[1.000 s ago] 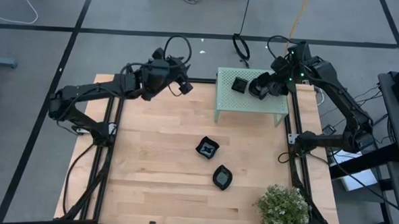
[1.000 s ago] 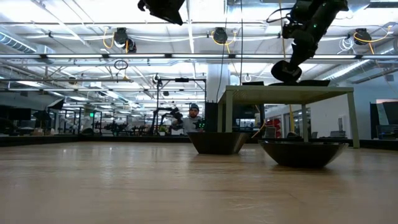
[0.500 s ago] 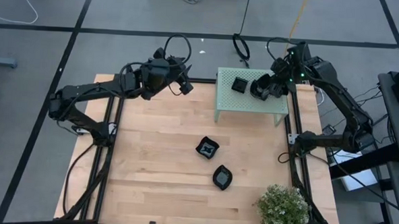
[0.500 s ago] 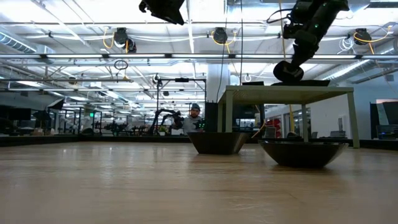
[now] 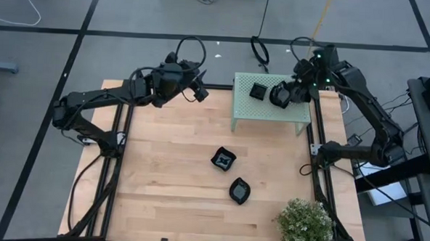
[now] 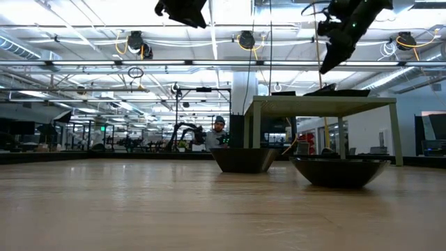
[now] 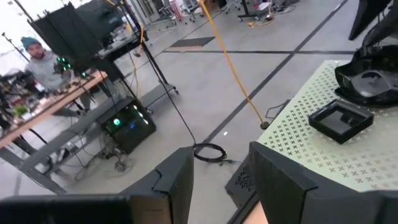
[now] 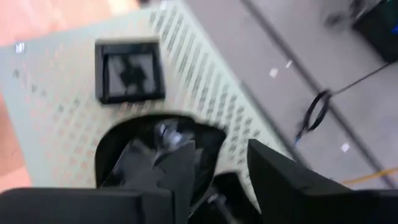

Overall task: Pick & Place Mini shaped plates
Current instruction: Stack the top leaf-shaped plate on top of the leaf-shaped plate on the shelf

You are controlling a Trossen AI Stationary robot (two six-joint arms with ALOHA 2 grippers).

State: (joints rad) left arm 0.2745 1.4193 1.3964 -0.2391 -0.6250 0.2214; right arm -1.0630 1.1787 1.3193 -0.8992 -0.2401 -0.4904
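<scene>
My left gripper [image 5: 200, 93] hovers over the table's far edge, jaws spread, empty. Square plate [image 5: 223, 159] sits mid-table, turned diamond-wise; rounded plate [image 5: 239, 190] just nearer, long axis running near-far. On the green box [image 5: 270, 112]: a square plate [image 5: 258, 91], edges roughly parallel to the box's, and beside it a rounded plate [image 5: 278, 96] under my right gripper [image 8: 219, 163], jaws parted, clear of it.

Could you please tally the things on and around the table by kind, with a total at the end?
Square black mini plates: 2, one on the green box, one on the wood
Rounded black mini plates: 2, one on the box under the right tool, one on the wood
Pale green perforated box: 1
Potted plant: 1
Total: 6
</scene>
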